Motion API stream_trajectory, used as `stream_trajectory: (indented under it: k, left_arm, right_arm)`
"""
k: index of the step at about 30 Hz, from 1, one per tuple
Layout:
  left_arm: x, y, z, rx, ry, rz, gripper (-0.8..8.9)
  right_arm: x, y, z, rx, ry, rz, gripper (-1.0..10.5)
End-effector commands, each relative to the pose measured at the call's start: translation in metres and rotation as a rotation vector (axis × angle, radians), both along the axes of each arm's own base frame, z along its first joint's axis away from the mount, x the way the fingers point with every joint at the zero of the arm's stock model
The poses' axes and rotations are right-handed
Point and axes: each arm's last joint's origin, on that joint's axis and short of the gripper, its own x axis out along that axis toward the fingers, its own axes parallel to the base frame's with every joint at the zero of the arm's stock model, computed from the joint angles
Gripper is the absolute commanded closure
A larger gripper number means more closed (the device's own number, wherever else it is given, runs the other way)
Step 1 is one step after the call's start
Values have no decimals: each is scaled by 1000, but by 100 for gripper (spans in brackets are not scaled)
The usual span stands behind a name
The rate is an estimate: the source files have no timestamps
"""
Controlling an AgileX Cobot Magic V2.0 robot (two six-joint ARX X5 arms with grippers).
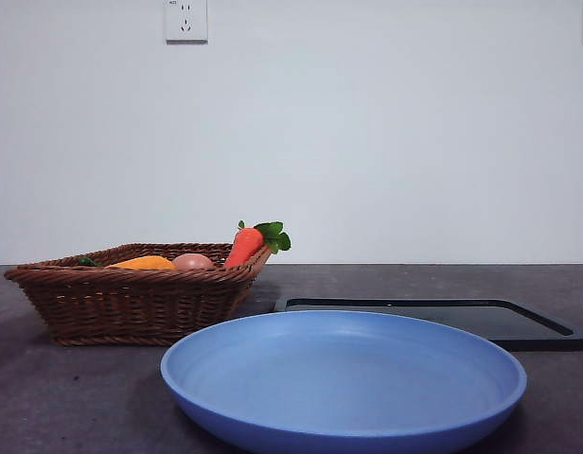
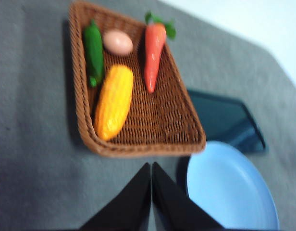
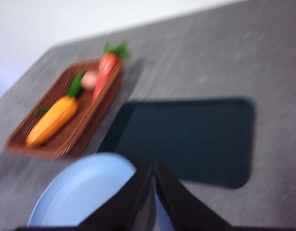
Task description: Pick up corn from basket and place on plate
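The corn [image 2: 114,101] lies flat in the basket [image 2: 162,130], beside a green vegetable [image 2: 94,50], with an egg [image 2: 118,42] near one end and a carrot [image 2: 154,53] across from it. The plate [image 1: 344,378] sits bare in front, near the basket, a black tray [image 1: 519,326] behind it. Nothing has been picked up yet — this looks like the very start, before the reach. The left gripper [image 2: 151,166] hangs above the table well short of the basket, its jaws pressed together; the right gripper [image 3: 153,166] is moving, clear of the plate and tray, jaws together too. Next the left jaws must part and come down across the cob's middle — clear of the green vegetable
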Motion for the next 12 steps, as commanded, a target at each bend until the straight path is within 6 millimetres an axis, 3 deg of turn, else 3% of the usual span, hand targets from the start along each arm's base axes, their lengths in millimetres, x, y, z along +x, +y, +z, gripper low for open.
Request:
stream_trajectory:
  k: [1,9,12]
  left_arm:
    - [6,-3,12,76,1,-93,806]
    - [26,-13,17,123,99,-229,805]
    - [29,-14,14,121,125,-239,734]
  right_arm:
    - [7,3,12,-78,3,90,944]
    - [29,18,10,-144,181,260,944]
    - [38,21,4,-143,227,282,929]
